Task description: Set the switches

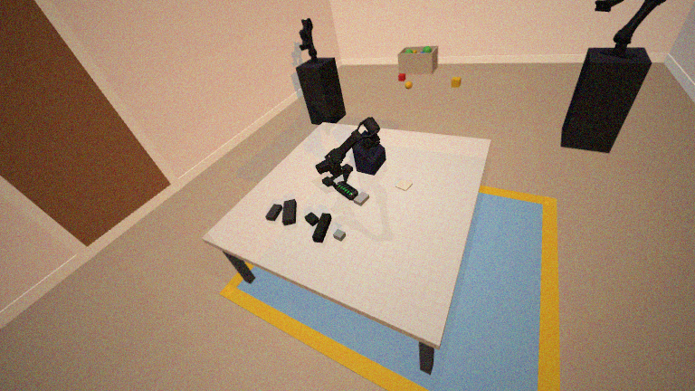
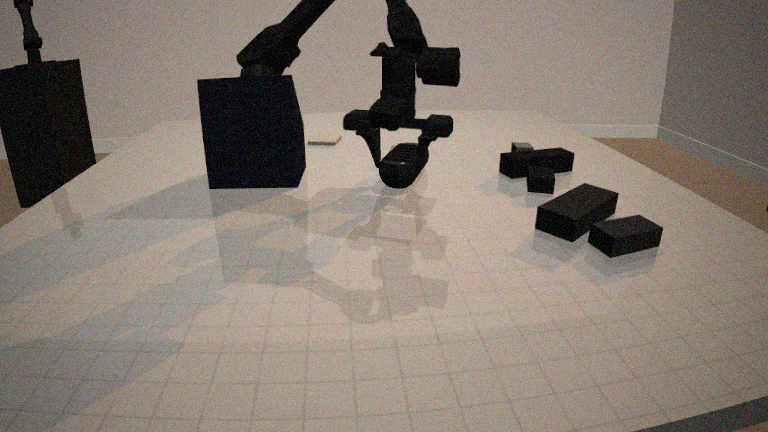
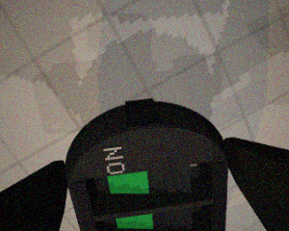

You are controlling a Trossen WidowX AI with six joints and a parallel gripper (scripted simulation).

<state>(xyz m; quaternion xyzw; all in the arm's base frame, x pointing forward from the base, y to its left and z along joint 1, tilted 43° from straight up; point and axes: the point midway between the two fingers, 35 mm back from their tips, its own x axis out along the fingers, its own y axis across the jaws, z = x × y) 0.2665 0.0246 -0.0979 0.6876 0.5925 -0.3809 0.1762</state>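
The dark grey controller unit [image 1: 346, 190] [image 2: 398, 173] [image 3: 149, 140] has its switch side up and its base at or very near the bench [image 1: 410, 263] [image 2: 396, 382]. My gripper [image 1: 338, 184] [image 2: 399, 162] [image 3: 145, 159] points down and is shut on the unit, one finger against each long side. In the wrist view the rounded end with the ON mark shows, with two green switch ends on the ON side; the number beside them is not readable. The top view shows a row of green ends, too small to read singly. The label underneath is hidden.
A grey block [image 1: 361, 198] lies close by the unit's far end. Several black blocks [image 1: 290, 212] [image 2: 576, 212] and a small grey block [image 1: 338, 234] [image 2: 522, 146] lie to one side. A thin cream pad [image 1: 404, 185] [image 2: 323, 139] lies on the other side. The arm's dark pedestal [image 1: 368, 157] [image 2: 252, 133] stands nearby.
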